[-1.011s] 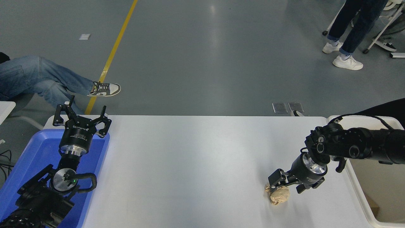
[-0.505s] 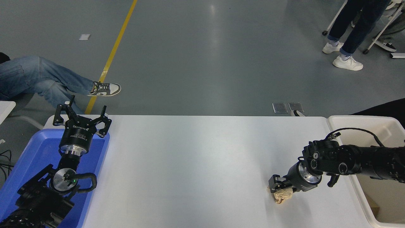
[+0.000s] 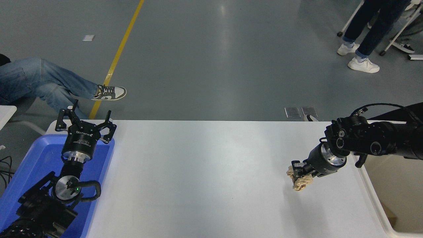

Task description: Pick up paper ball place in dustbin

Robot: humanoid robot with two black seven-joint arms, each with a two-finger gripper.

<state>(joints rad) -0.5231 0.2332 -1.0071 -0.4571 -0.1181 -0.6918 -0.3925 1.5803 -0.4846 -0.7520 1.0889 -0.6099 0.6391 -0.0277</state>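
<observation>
At the lower left, the left gripper (image 3: 85, 120) hangs parked over the blue tray (image 3: 29, 165), its fingers spread and holding nothing. Toward the right, the right gripper (image 3: 300, 172) pinches the paper ball (image 3: 301, 181) between its fingers, the ball seemingly clear of the table (image 3: 198, 172), so the carry step looks in hand. Next, the arm likely needs to swing right past the rim of the dustbin (image 3: 371, 195) and let go.
</observation>
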